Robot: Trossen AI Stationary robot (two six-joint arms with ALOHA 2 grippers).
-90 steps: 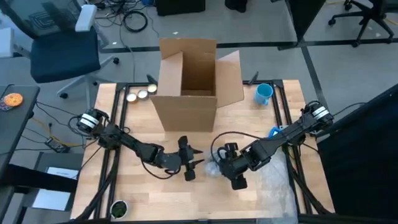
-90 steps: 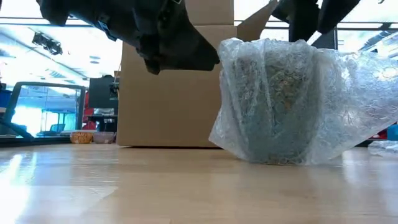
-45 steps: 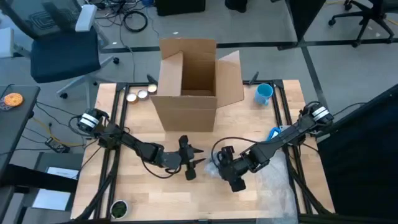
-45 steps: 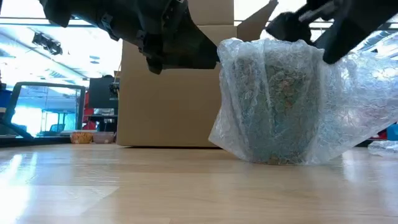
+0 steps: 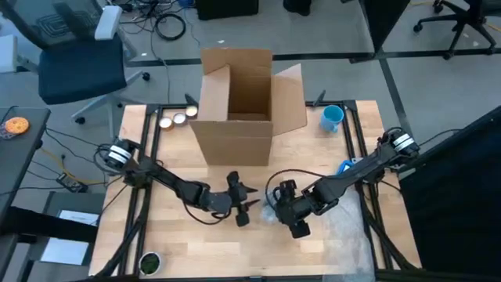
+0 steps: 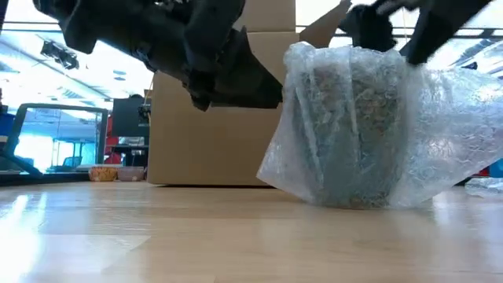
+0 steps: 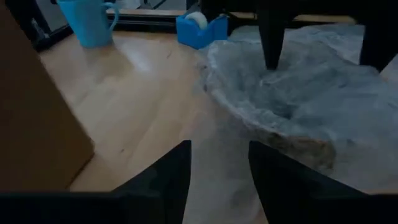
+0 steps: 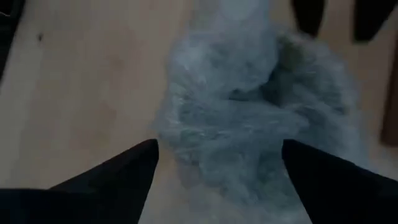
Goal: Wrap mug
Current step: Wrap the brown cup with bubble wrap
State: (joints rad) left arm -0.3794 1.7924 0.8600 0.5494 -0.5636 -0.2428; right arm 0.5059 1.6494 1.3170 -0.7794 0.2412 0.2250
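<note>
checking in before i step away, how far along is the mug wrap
Done: bubble wrap already surrounds the mug, standing on the table. In hand: the open right gripper hovers over the bundle, the open left gripper beside it. Left: loose wrap trails out; nothing tapes it, and the tape dispenser sits untouched.

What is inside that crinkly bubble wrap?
Through the bubble wrap a dark, rounded, cup-like shape shows, standing on the table. It is probably the mug, but the plastic blurs it, so its handle cannot be made out. The right hand hangs open above it.
</note>
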